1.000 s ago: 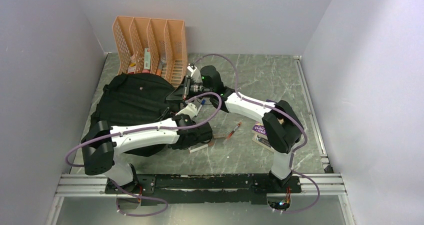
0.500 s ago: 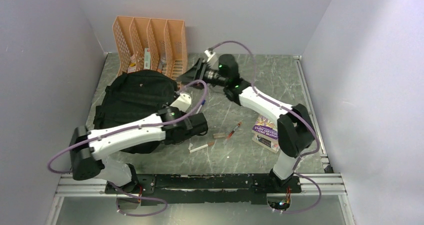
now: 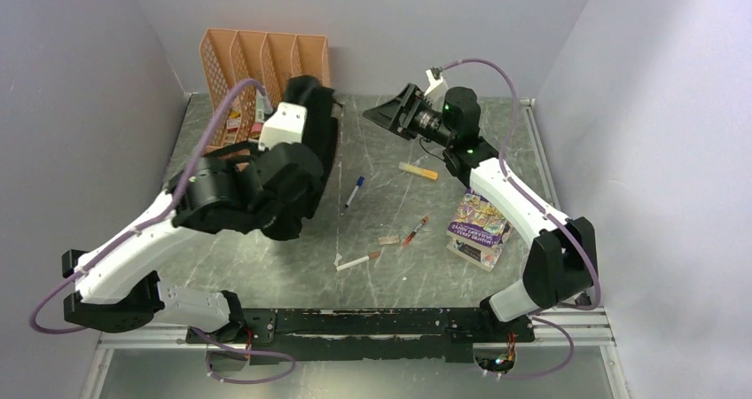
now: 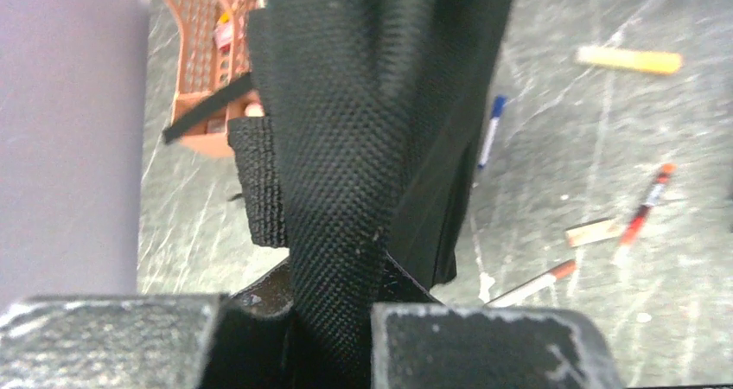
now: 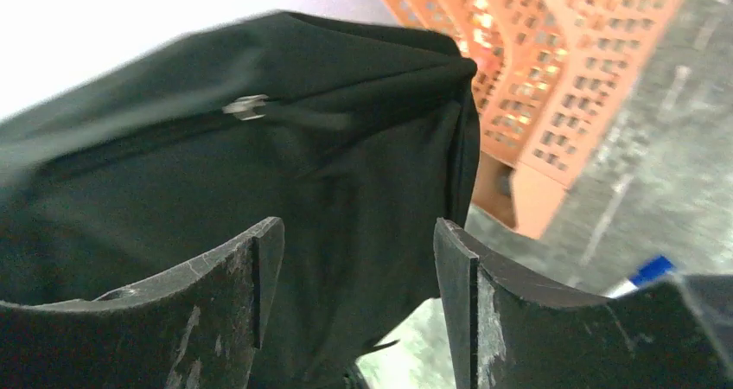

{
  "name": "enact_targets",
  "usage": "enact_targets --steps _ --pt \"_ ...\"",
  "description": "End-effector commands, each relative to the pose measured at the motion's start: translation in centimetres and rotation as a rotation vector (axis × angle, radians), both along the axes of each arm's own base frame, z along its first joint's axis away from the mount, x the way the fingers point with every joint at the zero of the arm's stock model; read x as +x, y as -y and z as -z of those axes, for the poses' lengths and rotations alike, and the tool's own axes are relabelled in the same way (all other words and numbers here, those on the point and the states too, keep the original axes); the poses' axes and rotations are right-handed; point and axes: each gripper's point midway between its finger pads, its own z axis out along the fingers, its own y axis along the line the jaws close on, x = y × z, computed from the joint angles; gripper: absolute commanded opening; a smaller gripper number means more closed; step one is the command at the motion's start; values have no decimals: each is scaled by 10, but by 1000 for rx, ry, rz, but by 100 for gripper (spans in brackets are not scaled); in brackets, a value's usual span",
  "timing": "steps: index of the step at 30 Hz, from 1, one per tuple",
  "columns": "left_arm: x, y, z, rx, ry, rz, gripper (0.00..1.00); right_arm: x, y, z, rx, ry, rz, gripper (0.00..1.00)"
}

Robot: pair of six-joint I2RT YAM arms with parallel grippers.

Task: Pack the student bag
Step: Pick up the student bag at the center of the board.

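Evidently early: bag gripped, nothing seen packed.
Left gripper [image 4: 333, 341] is pinched on a fold of the student bag [image 3: 321, 151], which appears lifted at the worktop's far-left corner, beside the orange rack [image 3: 239, 62]. Right gripper [image 5: 354, 268] is spread and empty near the far edge. Book [image 3: 479, 226], blue pen [image 3: 353, 192], yellow marker [image 3: 418, 171] and red pen [image 3: 414, 231] lie loose on the worktop; by my judgement, all packing remains.

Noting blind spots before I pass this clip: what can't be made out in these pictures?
Top external: the left end effector is hidden behind its own arm and the student bag; only the left wrist view shows it clamping fabric.
Right wrist: blurred; a zipper pull shows, but whether the bag is open cannot be told.
Top external: the contents of the orange rack and the title of the book are too small.
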Motion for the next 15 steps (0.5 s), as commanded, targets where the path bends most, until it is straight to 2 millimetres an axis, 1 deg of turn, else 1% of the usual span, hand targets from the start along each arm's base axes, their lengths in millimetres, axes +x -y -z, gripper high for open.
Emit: enact_targets --steps 1,5,9,12,15 --pt "1 10 -61 -89 94 135 5 6 33 32 -114 -18 86 68" --pt "-6 21 -86 -178 120 244 5 6 48 42 -141 -28 119 69" --pt "-12 39 -96 -245 154 358 5 4 55 50 -165 -24 126 69" --pt "-9 42 -91 -270 166 348 5 3 63 58 -202 -23 146 71" --pt "-6 40 -79 -292 175 302 5 0 75 65 -249 -21 194 76"
